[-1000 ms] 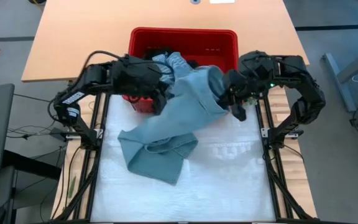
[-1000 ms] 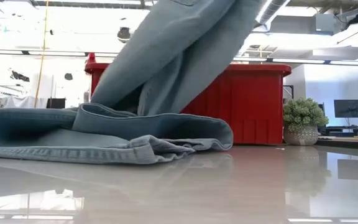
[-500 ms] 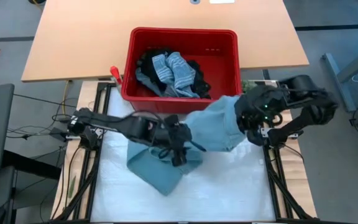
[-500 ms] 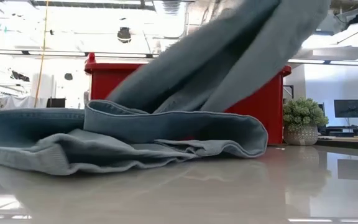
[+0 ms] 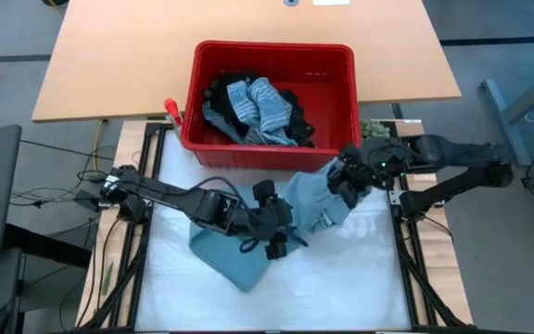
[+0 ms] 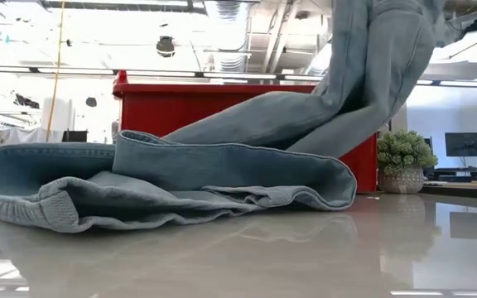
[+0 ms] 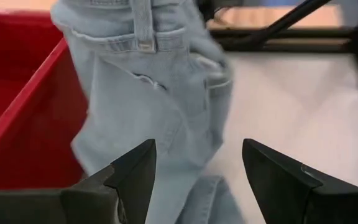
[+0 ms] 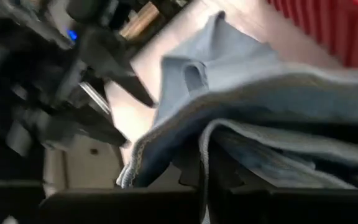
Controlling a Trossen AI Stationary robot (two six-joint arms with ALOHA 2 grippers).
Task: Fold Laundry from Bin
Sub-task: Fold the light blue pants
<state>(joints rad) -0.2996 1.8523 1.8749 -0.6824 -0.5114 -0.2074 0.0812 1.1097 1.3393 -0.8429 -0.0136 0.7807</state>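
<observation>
Clearly the step in hand is spreading the light blue-grey jeans (image 5: 315,199) out on the counter (image 5: 360,278) before any fold is made. The right gripper (image 5: 346,178) is clamped on the waistband end and holds it up off the surface, just in front of the red bin (image 5: 272,54); in the low view the cloth hangs from above and drapes down onto the heap lying flat on the counter. The left gripper (image 7: 197,168) has its fingers (image 7: 138,171) apart and holds nothing; it sits high over the counter with the hanging denim straight ahead of it and close, the back pocket and belt loop facing it, the red wall of the bin off to one side.

To do this well, the left gripper probably ought to close on the waistband or an outer seam at the same level as the right one's grip, not on a loose middle fold, so that both ends can be drawn apart evenly. The lifted end should likely stay high enough for the bunched legs nearest the left arm to uncurl instead of dragging.

The rest of the laundry (image 5: 258,107), striped and black pieces, lies in the bin, well apart from both grippers
</observation>
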